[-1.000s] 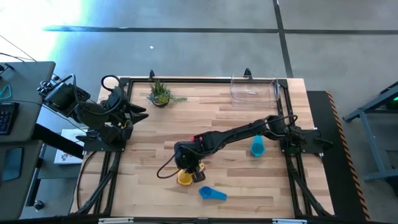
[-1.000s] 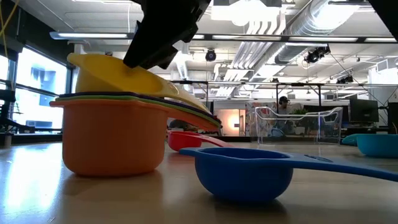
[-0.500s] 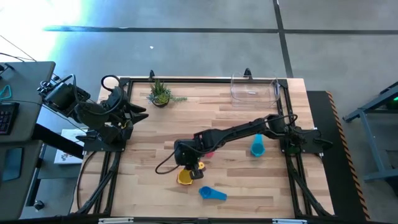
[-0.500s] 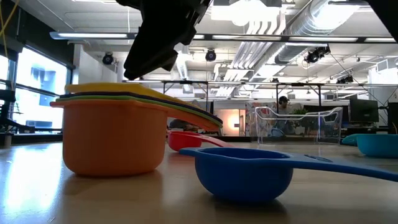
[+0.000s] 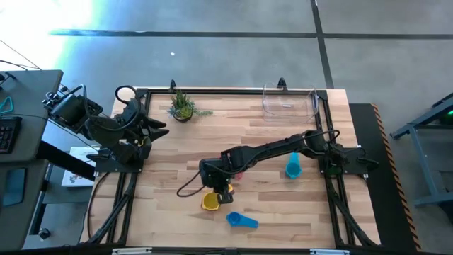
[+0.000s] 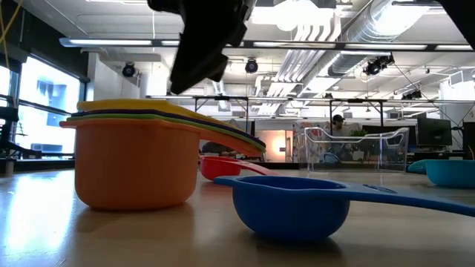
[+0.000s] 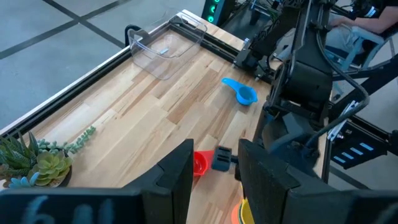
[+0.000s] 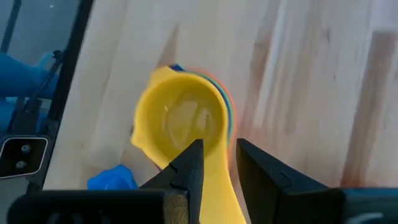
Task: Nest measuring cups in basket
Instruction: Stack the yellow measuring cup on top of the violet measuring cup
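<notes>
Hovering just above the nested measuring cups [image 5: 210, 202] on the desk [image 5: 170, 163], the right end effector [image 5: 218, 190] has fingers slightly spread, holding nothing. The basket [image 5: 289, 100] sits well apart. No writing is legible.

Both arms are dark, near-black, built of slim jointed links. The right arm [image 5: 283, 150] carries a thin black cable that loops loose off its wrist toward 8 o'clock, and a small red cup sits beneath its forearm link. The left arm [image 5: 117, 124] is bulkier at its base, with a black cable coil at 12 o'clock. The right tool [image 8: 214, 169] ends in two flat, dark, wedge-shaped fingers; the left tool [image 7: 214, 177] has two tapered black fingers.
</notes>
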Controlling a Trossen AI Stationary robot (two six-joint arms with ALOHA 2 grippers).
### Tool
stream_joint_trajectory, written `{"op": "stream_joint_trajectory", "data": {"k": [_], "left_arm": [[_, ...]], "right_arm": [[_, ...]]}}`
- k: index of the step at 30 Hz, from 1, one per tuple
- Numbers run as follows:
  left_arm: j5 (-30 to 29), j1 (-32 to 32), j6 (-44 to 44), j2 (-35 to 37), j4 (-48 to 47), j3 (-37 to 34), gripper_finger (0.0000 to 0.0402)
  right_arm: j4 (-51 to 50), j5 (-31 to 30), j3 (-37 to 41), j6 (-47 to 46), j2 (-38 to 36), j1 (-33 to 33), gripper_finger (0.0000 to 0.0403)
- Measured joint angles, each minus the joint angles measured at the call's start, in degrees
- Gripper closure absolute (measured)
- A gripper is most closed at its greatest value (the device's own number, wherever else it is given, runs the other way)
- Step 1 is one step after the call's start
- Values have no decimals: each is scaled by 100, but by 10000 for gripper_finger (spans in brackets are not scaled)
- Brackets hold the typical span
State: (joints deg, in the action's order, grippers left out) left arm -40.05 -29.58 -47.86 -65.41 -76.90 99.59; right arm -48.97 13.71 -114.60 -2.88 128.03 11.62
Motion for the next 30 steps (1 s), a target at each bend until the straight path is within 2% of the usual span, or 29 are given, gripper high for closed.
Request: {"op": "stream_joint_trajectory", "data": {"k": [6,11,17,19,30], "left_arm": [[0,-1,4,0,0,0,286],[0,0,6,0,0,0,286],[0,-2,7,0,0,0,286],[0,-2,4,0,0,0,286],[0,-2,199,-1,2,0,286]], "right_arm": [[-373,16,14,-386,0,133,316],[-265,-41,14,-551,2,317,316],[-344,-1548,14,-1305,2,295,316],[-369,-1783,14,-1503,2,167,316],[-841,-1351,17,-1160,45,-162,316]]}}
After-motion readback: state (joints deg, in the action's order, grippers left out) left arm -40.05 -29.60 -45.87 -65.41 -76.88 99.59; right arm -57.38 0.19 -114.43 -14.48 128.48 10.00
